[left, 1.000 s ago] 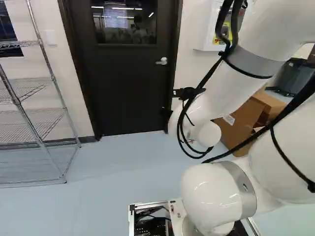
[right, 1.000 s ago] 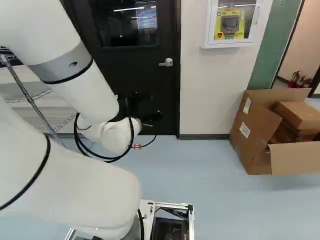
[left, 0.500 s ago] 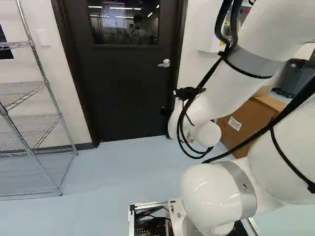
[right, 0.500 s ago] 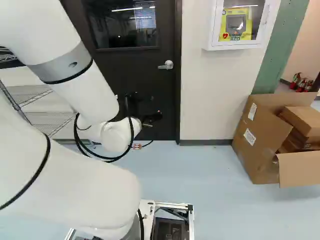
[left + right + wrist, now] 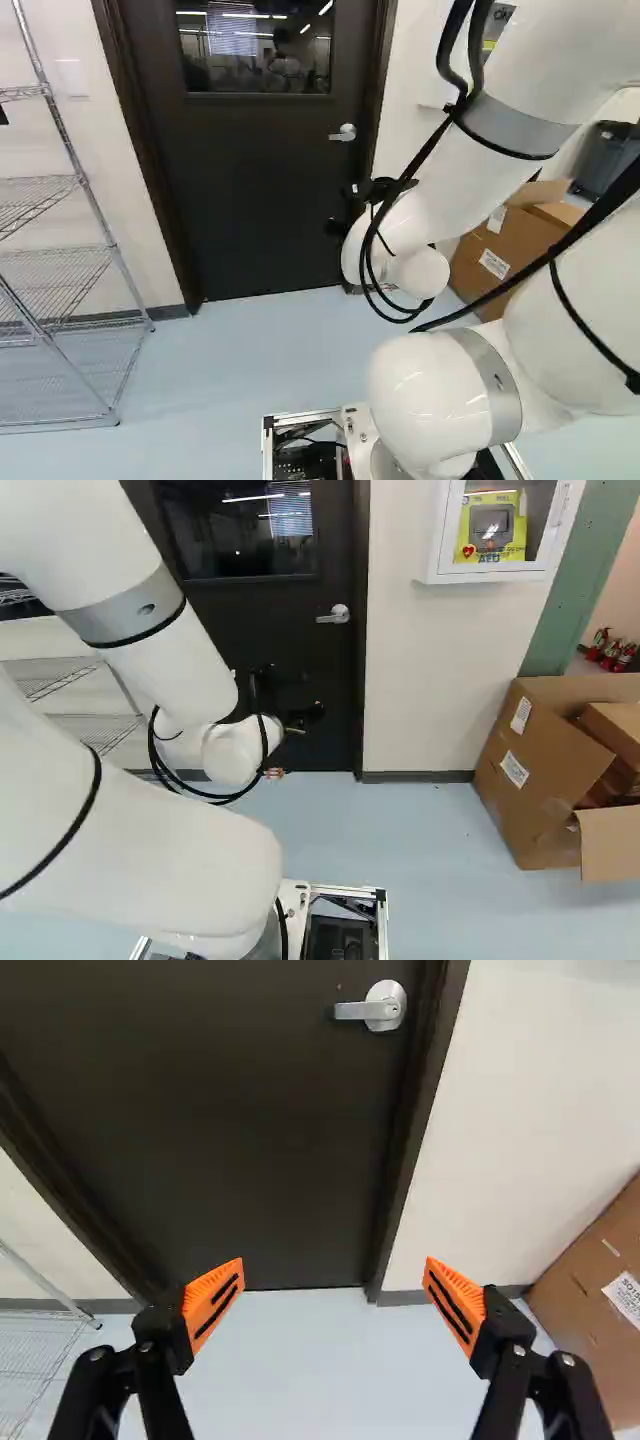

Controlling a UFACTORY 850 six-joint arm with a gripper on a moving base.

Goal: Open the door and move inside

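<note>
Door [image 5: 260, 190] closed, lever handle [image 5: 370, 1009] level.

the door [image 5: 270, 200] is plain blackish brown, its handle [image 5: 385, 1005] silvery grey. the wall [image 5: 430, 670] is off-white, with dark grey skirting [image 5: 415, 777] along the pale blue floor's [image 5: 230, 370] far edge. the arm [image 5: 180, 670] is white with grey bands; the black pincer [image 5: 314, 712] has orange pads [image 5: 213, 1295] striped black. the carton [image 5: 535, 800] is brown with white labels, the post [image 5: 575, 600] green, the rack [image 5: 82, 182] silvery with a wire grid.
</note>
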